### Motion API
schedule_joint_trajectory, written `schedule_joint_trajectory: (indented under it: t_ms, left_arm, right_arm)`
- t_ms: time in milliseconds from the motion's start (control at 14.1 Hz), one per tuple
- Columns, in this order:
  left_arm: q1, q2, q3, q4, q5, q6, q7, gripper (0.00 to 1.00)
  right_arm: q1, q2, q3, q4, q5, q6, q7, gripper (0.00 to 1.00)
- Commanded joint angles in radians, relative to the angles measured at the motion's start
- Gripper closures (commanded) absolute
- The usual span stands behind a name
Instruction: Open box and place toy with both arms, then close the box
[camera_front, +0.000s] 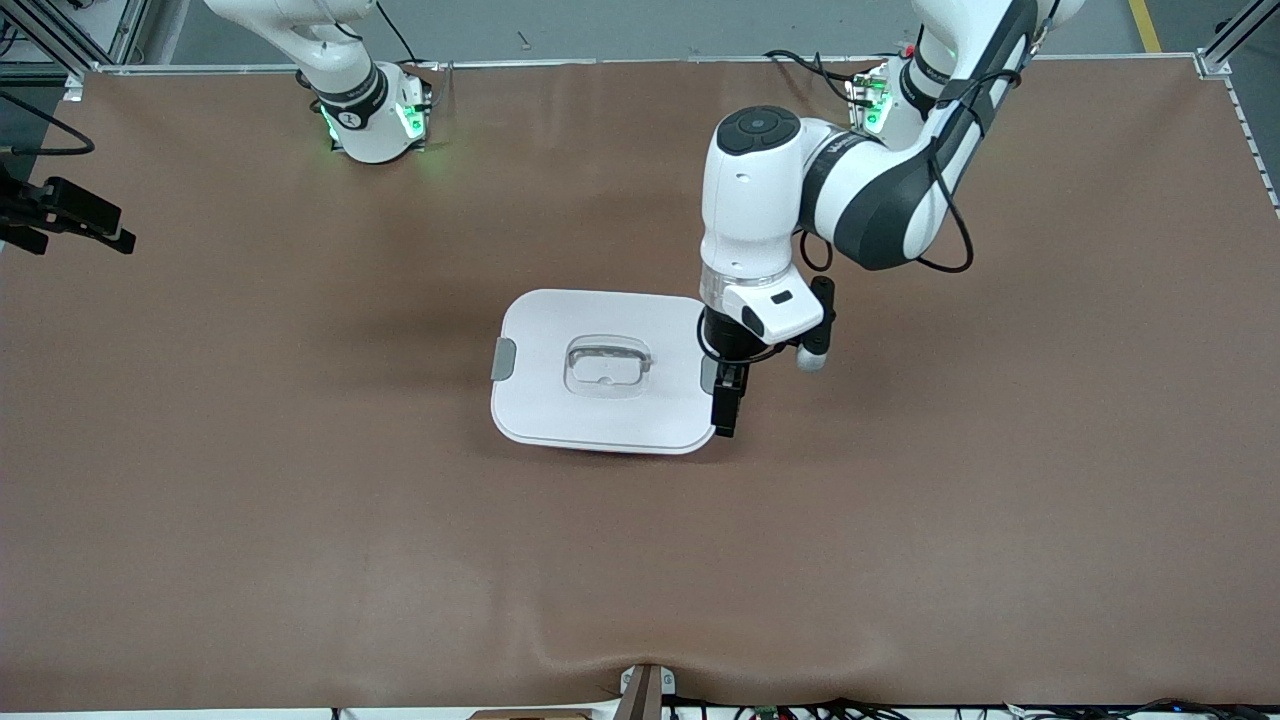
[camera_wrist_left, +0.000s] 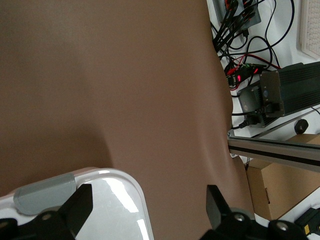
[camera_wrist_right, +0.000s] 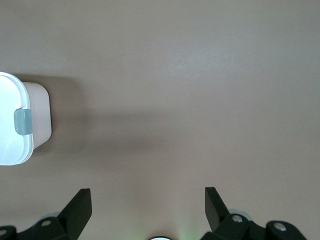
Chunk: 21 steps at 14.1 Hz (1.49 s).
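The box (camera_front: 600, 372) sits closed on the brown table (camera_front: 300, 500), its white lid (camera_front: 560, 410) on; the left gripper (camera_front: 728, 410) hangs spread at the box's edge toward the left arm's end, over the grey clip (camera_wrist_left: 45, 192); the right gripper (camera_wrist_right: 147, 210) waits spread above bare table well away from the box.

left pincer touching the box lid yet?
Cannot tell. In the left wrist view, the open left pincer straddles the lid corner near the grey clip, but neither view shows contact or a gap plainly.
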Motion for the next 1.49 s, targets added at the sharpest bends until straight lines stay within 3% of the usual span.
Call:
schedule_joint_trajectory:
  t_ms: [0, 1417]
  left_arm:
    - [0.044, -0.032, -0.014, -0.006, -0.069, -0.028, 0.123, 0.0]
    - [0.328, -0.132, -0.014, -0.006, -0.362, -0.184, 1.103, 0.0]
  right_arm:
    - [0.011, 0.01, -0.003, 0.013, 0.0, -0.004, 0.003, 0.0]
    - [0.001, 0.007, -0.003, 0.015, -0.001, -0.007, 0.004, 0.0]
